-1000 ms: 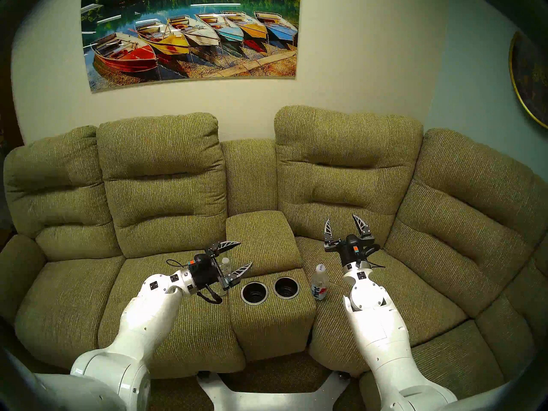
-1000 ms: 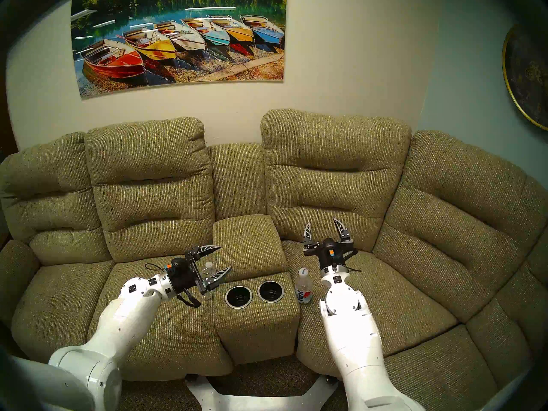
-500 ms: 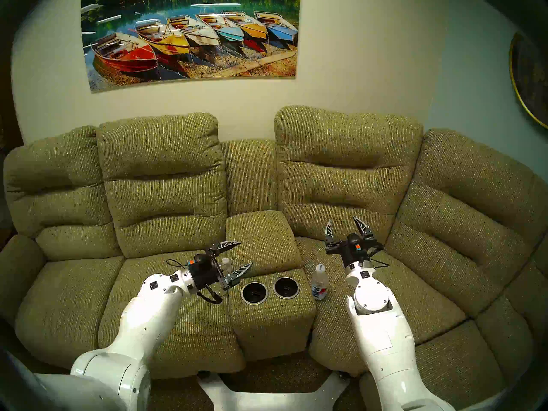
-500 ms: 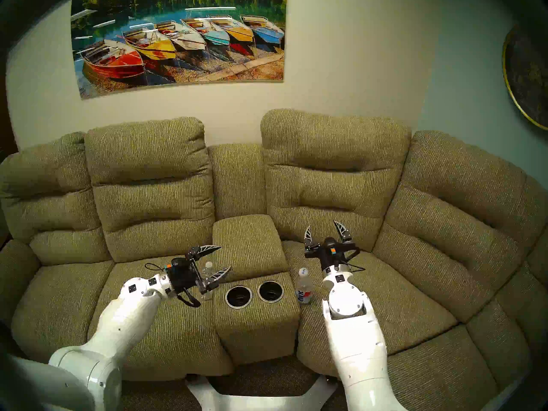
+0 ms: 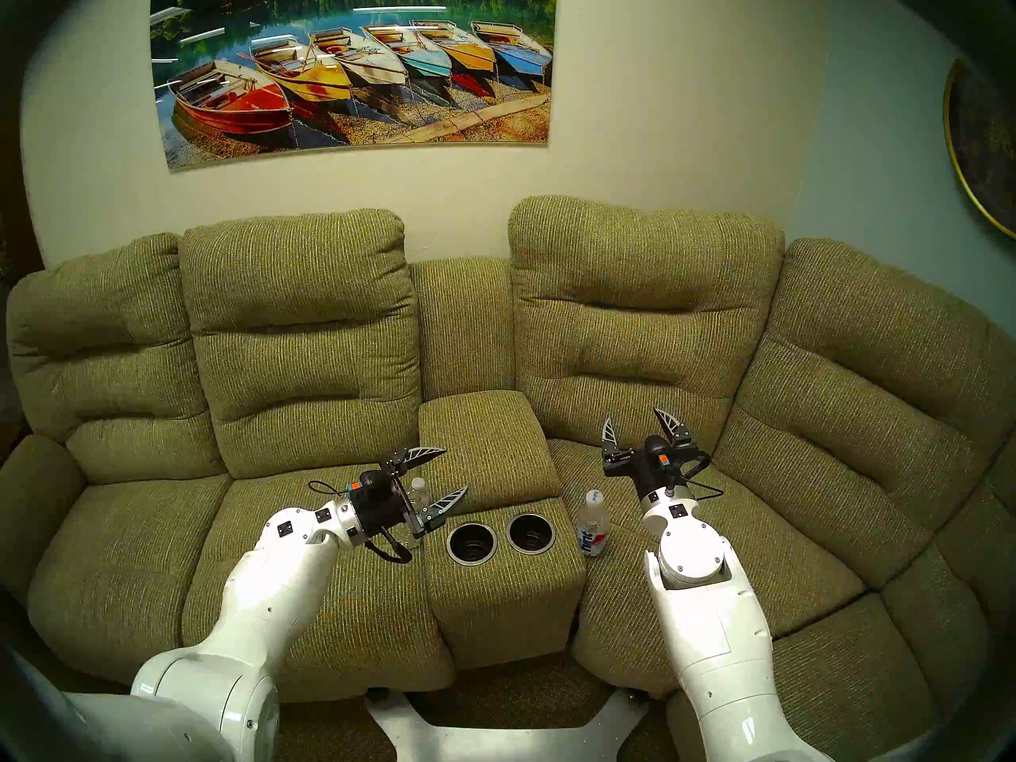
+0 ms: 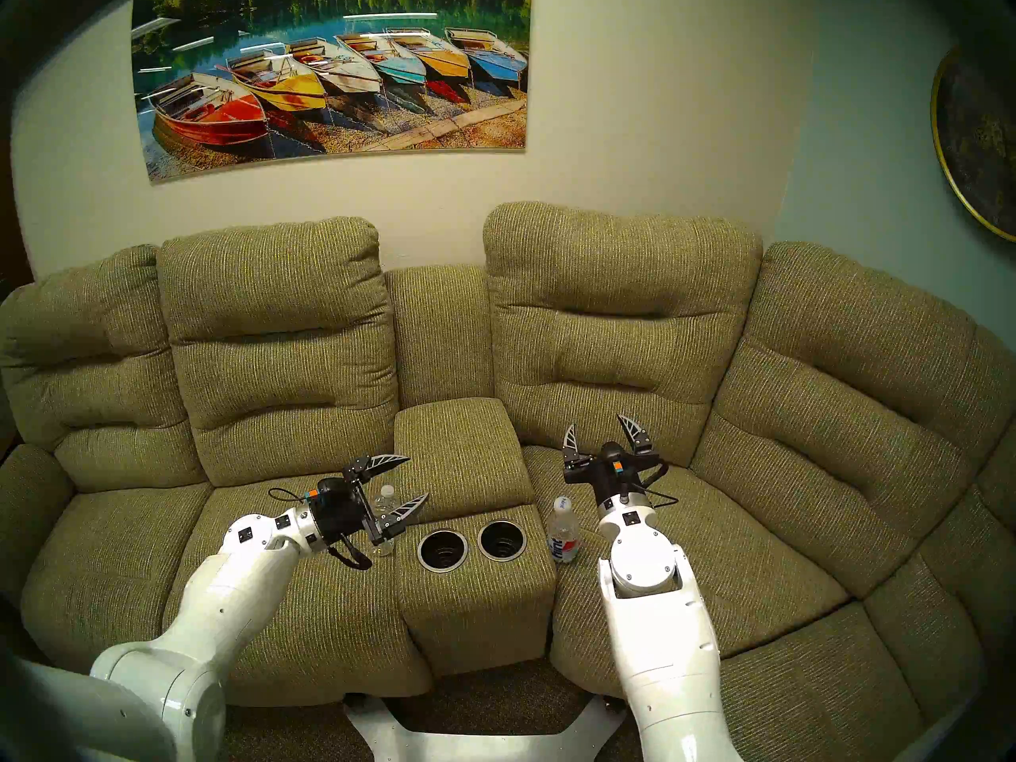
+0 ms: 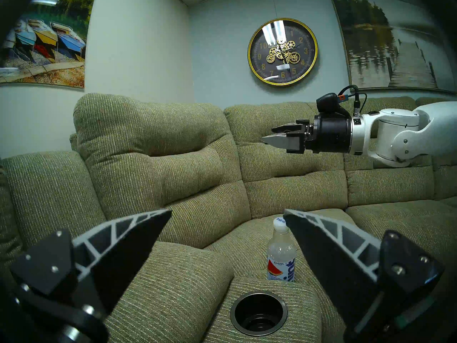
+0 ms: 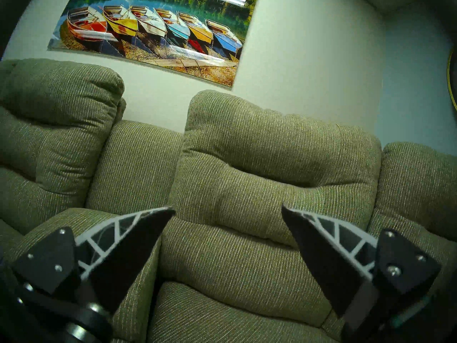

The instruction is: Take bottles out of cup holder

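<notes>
The cup holder [image 5: 471, 542] [image 6: 442, 550] [image 7: 259, 312] is a pair of silver-rimmed black recesses in the olive console, both with nothing in them. The taller labelled bottle [image 5: 592, 523] [image 6: 563, 531] [image 7: 281, 253] stands upright on the seat just right of the console. The shorter plain bottle [image 5: 419, 490] [image 6: 386, 499] stands on the seat left of the console. My left gripper [image 5: 456, 468] [image 6: 419, 477] [image 7: 227, 212] is open above it, holding nothing. My right gripper [image 5: 632, 414] [image 6: 598, 420] [image 8: 228, 210] is open and empty, up behind the taller bottle.
The olive sofa's backrests [image 5: 643, 315] rise close behind both grippers. The padded console lid [image 5: 484, 442] lies behind the cup holder. A boat picture [image 5: 352, 68] and a round clock [image 7: 282, 51] hang on the walls. My white base [image 5: 495, 733] sits in front.
My right arm has drawn a little right and back from the taller bottle, its gripper lower in the head views. The left arm and both bottles have not moved.
</notes>
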Motion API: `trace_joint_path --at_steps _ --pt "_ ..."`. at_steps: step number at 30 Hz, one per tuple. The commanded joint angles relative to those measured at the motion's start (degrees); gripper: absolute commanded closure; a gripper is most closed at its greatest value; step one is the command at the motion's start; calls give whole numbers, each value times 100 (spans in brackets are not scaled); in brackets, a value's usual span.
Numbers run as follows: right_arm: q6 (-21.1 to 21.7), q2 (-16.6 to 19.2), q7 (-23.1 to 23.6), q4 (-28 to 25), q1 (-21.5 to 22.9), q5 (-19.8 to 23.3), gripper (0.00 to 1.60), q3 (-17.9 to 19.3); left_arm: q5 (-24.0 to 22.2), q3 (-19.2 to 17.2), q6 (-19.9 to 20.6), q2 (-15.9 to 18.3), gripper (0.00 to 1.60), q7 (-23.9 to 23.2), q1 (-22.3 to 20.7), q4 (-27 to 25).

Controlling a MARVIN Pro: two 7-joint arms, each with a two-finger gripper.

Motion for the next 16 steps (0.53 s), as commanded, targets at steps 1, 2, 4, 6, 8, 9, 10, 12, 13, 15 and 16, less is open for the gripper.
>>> trace_joint_path --at_steps 1,2,4,6,8,9,10,12,13,15,16 --pt "-65 -15 -40 -174 61 -17 0 -10 -7 -4 12 7 0 -10 -25 -97" --pt "-66 -15 -41 -174 61 -18 0 -10 -7 -5 12 6 0 -10 -24 -98" --pt "-66 -15 -42 -175 60 -18 0 -11 -5 -7 13 6 0 -11 -24 -99" --pt "-66 -14 -44 -175 60 -18 0 -12 -3 -9 14 5 0 -11 -23 -99" --pt "-66 -13 -46 -175 60 -18 0 -13 -1 -11 14 4 0 -12 -23 -100" --pt "-66 -12 -47 -175 60 -17 0 -14 -1 -12 15 3 0 -12 -23 -100" --pt "-66 -12 -47 -175 60 -17 0 -14 -1 -12 15 3 0 -12 -23 -100" --pt "-65 -11 -49 -175 60 -17 0 -15 1 -13 15 3 0 -13 -23 -100" --pt "-65 -11 -50 -175 59 -16 0 -16 2 -14 15 2 0 -13 -23 -101" --pt "-65 -10 -52 -175 59 -16 0 -17 3 -16 16 2 0 -13 -23 -101" --pt "-65 -10 -52 -175 59 -16 0 -17 3 -16 16 1 0 -14 -23 -101"
